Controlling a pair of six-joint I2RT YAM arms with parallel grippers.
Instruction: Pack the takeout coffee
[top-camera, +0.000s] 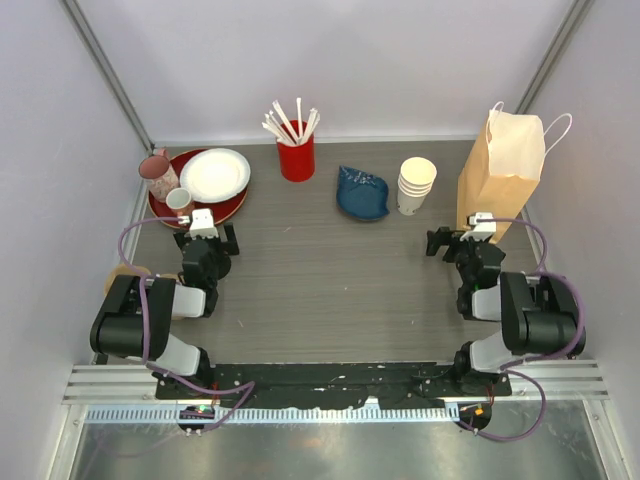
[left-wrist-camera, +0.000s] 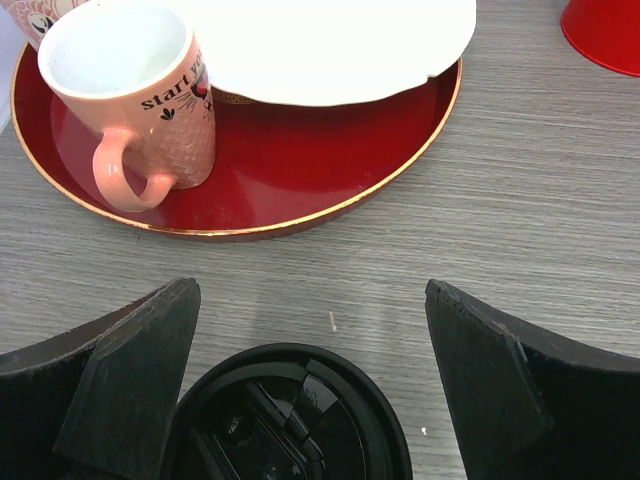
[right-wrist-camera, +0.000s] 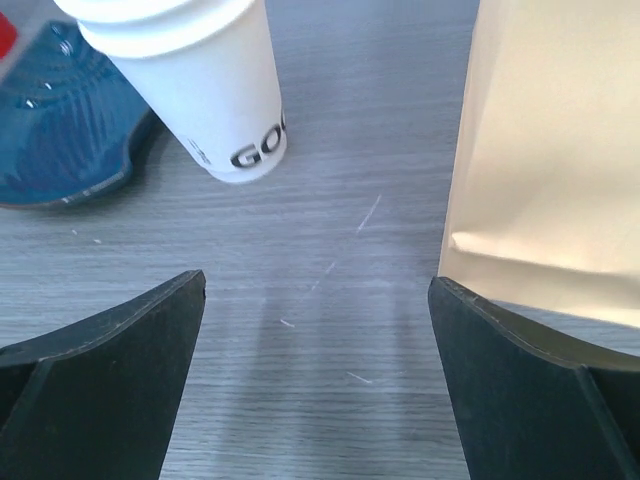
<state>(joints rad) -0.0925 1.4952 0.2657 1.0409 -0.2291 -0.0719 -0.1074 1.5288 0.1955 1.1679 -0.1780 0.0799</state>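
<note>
Pickup is the step in hand, I judge: the left claw stands spread wide over one stack of black lids near the table's left edge. Next it must lower and close. The right claw, apart and empty, faces one paper bag at the right edge. No lidded cup shows.

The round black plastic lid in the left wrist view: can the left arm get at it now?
Probably yes. The round black plastic lid sits between the left arm's open fingers, nothing between them; the round red tray lies farther ahead, apart from it.
</note>
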